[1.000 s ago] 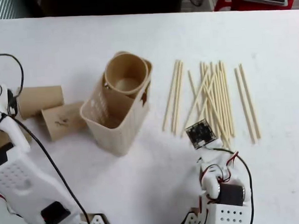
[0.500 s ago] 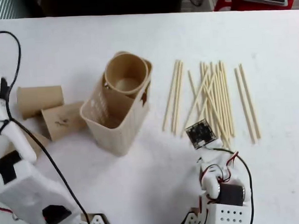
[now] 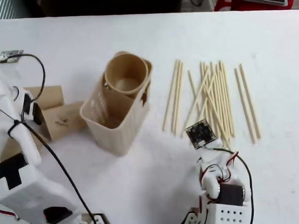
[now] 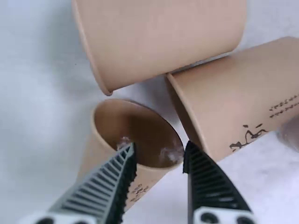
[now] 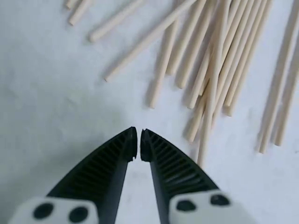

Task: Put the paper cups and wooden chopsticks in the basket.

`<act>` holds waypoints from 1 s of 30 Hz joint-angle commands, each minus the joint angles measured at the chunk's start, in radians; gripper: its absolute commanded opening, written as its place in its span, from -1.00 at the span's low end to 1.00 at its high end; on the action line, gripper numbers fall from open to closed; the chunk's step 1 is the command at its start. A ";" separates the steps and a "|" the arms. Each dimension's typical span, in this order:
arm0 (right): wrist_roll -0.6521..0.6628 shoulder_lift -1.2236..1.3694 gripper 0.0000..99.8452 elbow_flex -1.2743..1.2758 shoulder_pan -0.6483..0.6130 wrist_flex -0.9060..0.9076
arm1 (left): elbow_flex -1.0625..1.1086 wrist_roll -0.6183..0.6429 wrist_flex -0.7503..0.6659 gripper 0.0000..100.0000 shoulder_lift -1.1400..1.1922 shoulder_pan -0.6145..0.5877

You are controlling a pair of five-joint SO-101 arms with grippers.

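Now the left arm (image 3: 15, 167) is swinging in toward three o'clock from the table's edge. Over the last second it is coming to cover part of the loose paper cups (image 3: 65, 120), which are lying at nine o'clock of the basket (image 3: 110, 128).

In the left wrist view, the left gripper (image 4: 159, 148) is standing partly open at the mouth of the nearest cup (image 4: 145, 130). One finger (image 4: 122, 163) seems to be sitting just inside the rim, the other outside it, beside the printed cup (image 4: 233, 107). It is gripping nothing yet. A third cup (image 4: 159, 37) is lying just beyond, close against the printed one.

Nothing else is shifting. One cup (image 3: 125, 76) is staying upright in the basket, and the wooden chopsticks (image 3: 213, 99) are staying spread at three o'clock of it. The right gripper (image 5: 140, 135) is keeping still, all but closed and empty, hanging over bare table just short of the sticks' near ends.

By my reading, the left arm is lining up a pinch on the cup wall. Three cups and every chopstick are still waiting outside the basket.
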 commanded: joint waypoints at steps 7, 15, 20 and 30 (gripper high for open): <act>0.009 -0.005 -0.94 0.008 0.007 -0.007 | 0.014 -0.101 -0.005 -0.65 -0.054 -0.025; 0.009 -0.005 -0.94 0.008 0.008 -0.007 | 0.018 -0.199 0.017 -0.65 -0.053 -0.122; 0.009 -0.005 -0.94 0.008 0.008 -0.007 | 0.018 -0.339 0.095 -0.65 -0.053 -0.203; 0.009 -0.005 -0.94 0.008 0.008 -0.007 | 0.008 -0.654 0.149 -0.65 -0.068 -0.456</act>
